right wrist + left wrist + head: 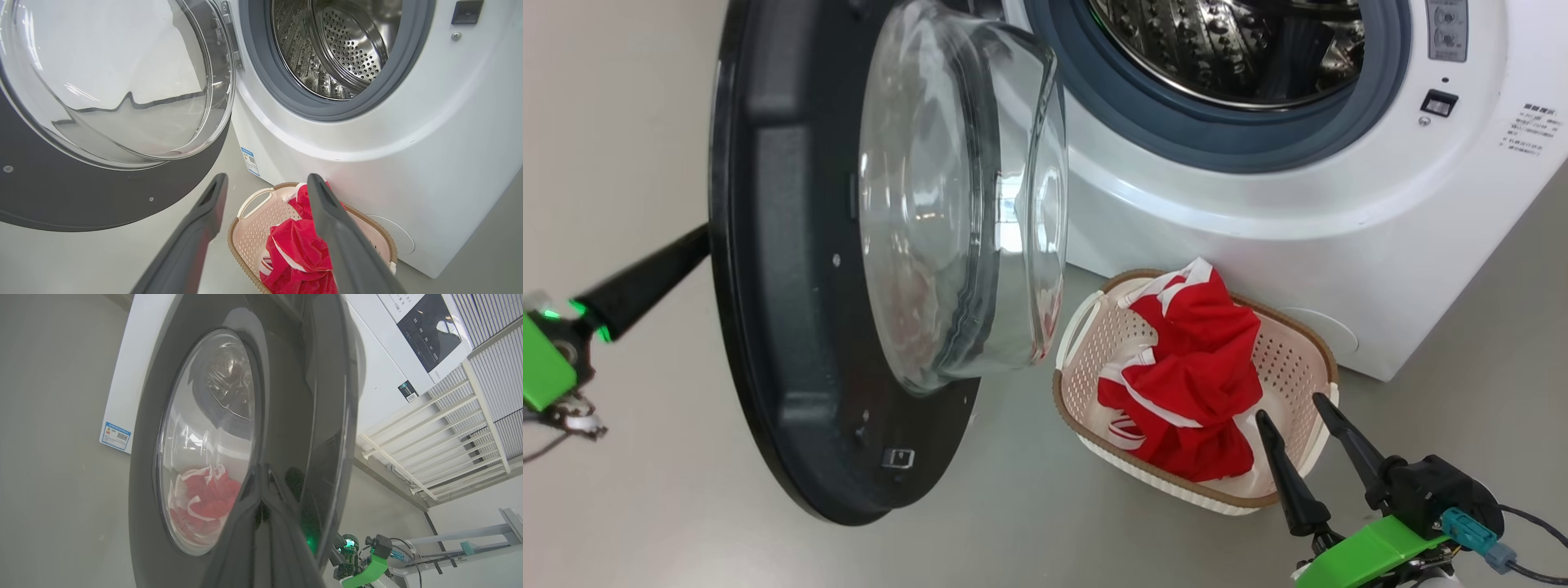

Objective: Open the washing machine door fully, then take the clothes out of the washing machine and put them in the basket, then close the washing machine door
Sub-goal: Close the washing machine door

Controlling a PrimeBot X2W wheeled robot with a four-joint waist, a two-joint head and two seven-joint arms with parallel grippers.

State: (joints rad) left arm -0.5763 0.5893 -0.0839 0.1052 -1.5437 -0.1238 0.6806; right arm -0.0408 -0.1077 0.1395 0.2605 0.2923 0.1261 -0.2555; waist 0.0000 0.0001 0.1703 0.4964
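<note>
The washing machine [1217, 212], a white front-loader, takes up the head view from 12 to 3 o'clock and stands on a grey floor [1013, 523]. Its perforated steel drum [1233, 41] shows inside the grey ring.

The washing machine door [784, 245] is swung out at 9 o'clock of the opening. Its inner side faces the head cam, w/ the glass bowl [947, 204] bulging toward 3 o'clock.

The basket [1115, 335] sits on the floor at 6 o'clock of the opening, just beside the machine's front and at 4 o'clock of the door. The clothes [1201, 359], red w/ white trim, lie bunched inside it and rise above the rim.

The right tool [1290, 408] hovers at 5 o'clock of the basket, over its near rim. Its fingers are spread wide w/ nothing btwn them.

The left tool [263, 477] is on the door's outer side, at 9 o'clock in the head view. It's clenched, fingers together, holding nothing. In the left wrist view the tips seem to press the glossy black face at 3 o'clock of the window, but reflections make contact hard to confirm.

A small blue label [250, 161] sits at the machine's base, at 11 o'clock of the basket in the right wrist view.
</note>
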